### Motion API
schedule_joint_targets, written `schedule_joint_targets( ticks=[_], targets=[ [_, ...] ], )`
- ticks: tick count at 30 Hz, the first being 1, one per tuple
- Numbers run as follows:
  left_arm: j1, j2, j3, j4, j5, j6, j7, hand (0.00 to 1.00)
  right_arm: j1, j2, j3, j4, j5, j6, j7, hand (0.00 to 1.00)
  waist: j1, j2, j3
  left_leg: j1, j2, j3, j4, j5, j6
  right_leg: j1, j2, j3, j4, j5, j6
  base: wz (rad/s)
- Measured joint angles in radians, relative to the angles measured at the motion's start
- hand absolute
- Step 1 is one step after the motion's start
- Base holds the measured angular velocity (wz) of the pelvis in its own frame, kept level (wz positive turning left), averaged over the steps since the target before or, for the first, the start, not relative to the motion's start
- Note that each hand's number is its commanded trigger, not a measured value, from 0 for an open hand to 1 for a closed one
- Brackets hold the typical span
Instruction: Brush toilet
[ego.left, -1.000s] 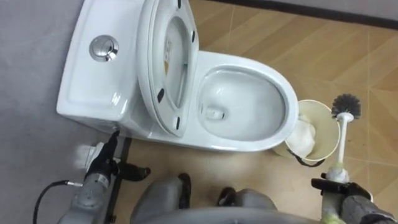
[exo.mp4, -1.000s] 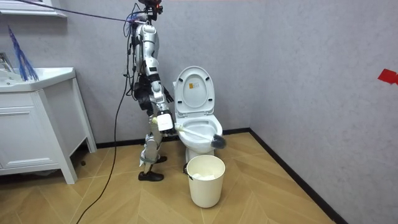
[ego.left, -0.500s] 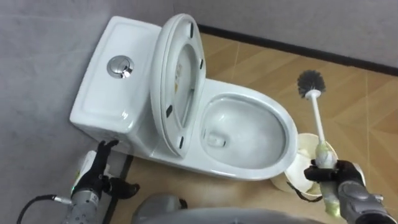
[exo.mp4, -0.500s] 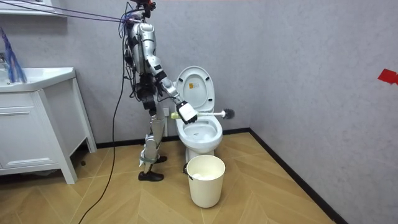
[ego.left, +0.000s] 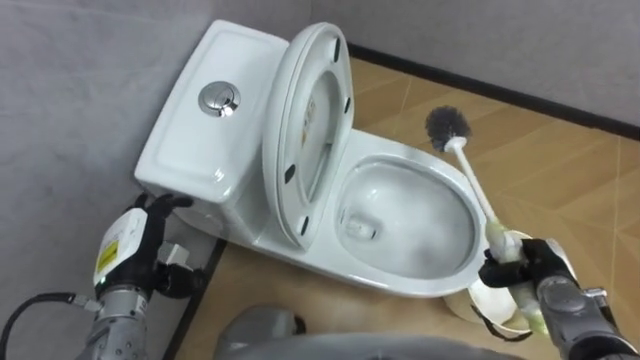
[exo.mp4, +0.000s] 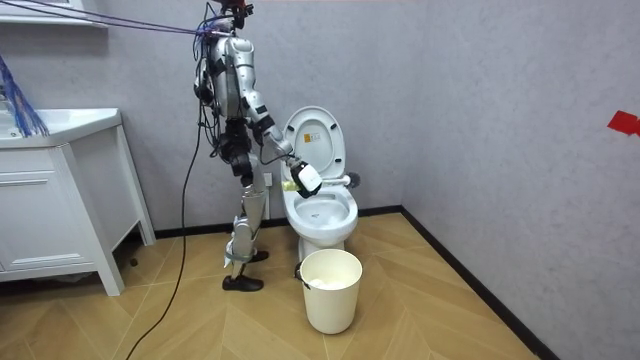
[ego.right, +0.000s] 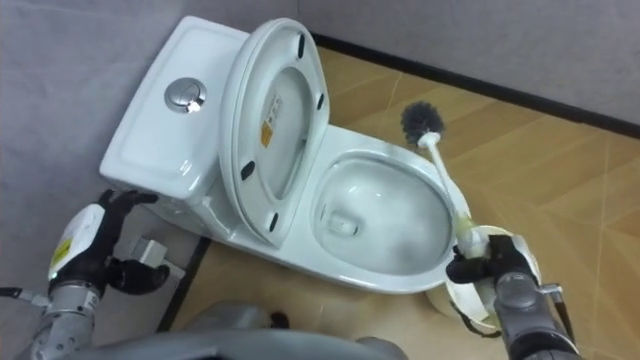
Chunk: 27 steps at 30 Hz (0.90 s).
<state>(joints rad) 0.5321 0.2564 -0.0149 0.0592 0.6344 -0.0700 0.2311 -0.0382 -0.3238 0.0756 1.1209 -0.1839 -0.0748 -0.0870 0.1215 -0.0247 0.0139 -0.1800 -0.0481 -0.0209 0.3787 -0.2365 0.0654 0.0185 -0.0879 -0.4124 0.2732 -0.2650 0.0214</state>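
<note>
Fingers (ego.left: 497, 272) of right hand (ego.left: 528, 280) wrapped tight round the pale grip of toilet brush (ego.left: 469, 180), low at the right edge of the eye views, right above waste bin (ego.left: 487, 303). Left hand (ego.left: 128, 250) low on the opposite side, fingers loosely bent and holding nothing, close by the near corner of tank (ego.left: 190, 150); contact with it not clear. Well apart from the brush, so no part in the coming stroke, by the look of it.

Bowl (ego.left: 400, 283) next, open, between the two hands, with seat and lid (ego.left: 305, 120) tipped up against the tank.

Long axis of the brush: from the grip up and away, leaning toward the robot's left, crossing the bowl's right rim. Brush head (ego.left: 447, 124) at the far end, raised clear, beyond the far rim over wooden floor (ego.left: 570, 160), pointing away from the body and not down into the basin. In the room view, close to level, held out across the toilet from a standing post at its side.

Likely need: tip the head downward and draw it back and leftward into the bowl. Risk of knocking the rim or the upright seat on the way.
</note>
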Motion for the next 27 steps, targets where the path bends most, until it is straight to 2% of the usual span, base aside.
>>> schedule_joint_targets(
  ticks=[5,9,13,17,20,24,27],
  targets=[
    [-0.028,0.001,-0.009,0.0,0.047,-0.004,0.036,0.0,-0.016,0.001,0.029,0.033,-0.104,-0.002,0.016,1.0,0.018,0.003,0.004,-0.008,0.0,-0.002,0.0,0.0,0.0,-0.015,0.0,0.001,0.002,0.0,0.0,0.0],
    [-0.039,0.003,-0.012,0.0,0.077,-0.005,0.059,0.0,-0.04,0.001,0.042,0.043,-0.201,-0.003,0.025,1.0,0.021,0.003,0.0042,-0.026,-0.001,-0.004,0.001,0.003,-0.002,-0.027,0.001,0.003,0.001,0.001,-0.002,0.01],
    [-0.055,0.011,-0.03,0.0,0.11,-0.006,0.088,0.0,-0.048,0.0,0.062,0.086,-0.275,-0.027,0.026,1.0,0.021,0.005,0.0035,-0.064,-0.001,-0.009,0.012,0.007,-0.001,-0.066,0.001,0.001,0.006,0.002,-0.003,0.05],
    [-0.062,0.013,-0.035,0.001,0.123,-0.007,0.11,0.0,-0.02,-0.007,0.106,0.091,-0.384,-0.017,0.033,1.0,0.022,0.01,0.0039,-0.09,-0.001,-0.009,0.024,0.007,-0.001,-0.09,-0.002,0.002,0.022,0.002,-0.003,0.0],
    [-0.077,0.014,-0.046,0.003,0.122,-0.007,0.114,0.0,-0.018,-0.021,0.144,0.1,-0.436,-0.002,0.048,1.0,0.023,0.024,0.0083,-0.116,0.0,-0.01,0.031,0.007,0.0,-0.112,-0.003,0.001,0.034,0.002,-0.003,0.0],
    [-0.109,0.015,-0.063,0.018,0.122,-0.009,0.128,0.0,-0.029,-0.034,0.144,0.142,-0.464,0.007,0.02,1.0,0.022,0.038,0.0084,-0.154,-0.004,-0.007,0.037,0.017,0.008,-0.163,-0.015,0.001,0.069,0.0,-0.005,0.0],
    [-0.139,0.019,-0.069,0.054,0.122,-0.026,0.157,0.0,-0.036,-0.042,0.143,0.163,-0.494,0.011,0.0,1.0,0.022,0.044,0.0085,-0.177,-0.005,-0.007,0.048,0.021,0.01,-0.186,-0.017,0.0,0.082,0.001,-0.005,0.0]
  ],
)
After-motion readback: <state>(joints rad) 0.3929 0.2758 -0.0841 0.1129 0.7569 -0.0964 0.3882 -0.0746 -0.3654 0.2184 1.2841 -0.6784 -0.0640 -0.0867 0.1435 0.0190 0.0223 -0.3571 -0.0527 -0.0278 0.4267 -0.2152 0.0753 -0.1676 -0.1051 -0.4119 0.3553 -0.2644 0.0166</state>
